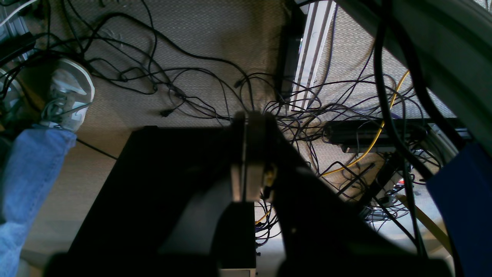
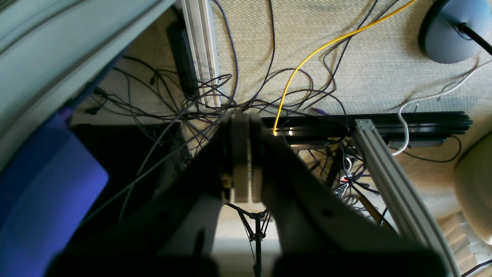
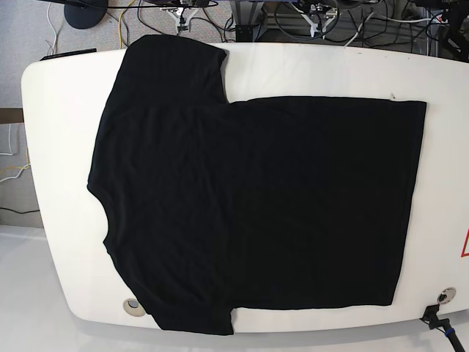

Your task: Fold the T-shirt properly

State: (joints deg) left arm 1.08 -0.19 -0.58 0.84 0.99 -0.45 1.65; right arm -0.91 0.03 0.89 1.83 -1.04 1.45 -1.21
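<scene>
The black T-shirt lies flat and spread out on the white table in the base view, collar to the left, hem to the right, both short sleeves spread at the far and near left. The tips of both grippers show at the top edge of the base view. My left gripper is shut with nothing between its fingers and hangs over the floor, off the table. My right gripper is also shut and empty, over the floor. The T-shirt does not show in either wrist view.
The floor under both grippers has tangled cables, a yellow cable, aluminium rails and a lamp base. A person's jeans leg and white shoe are at the left. The table has two small holes near its front edge.
</scene>
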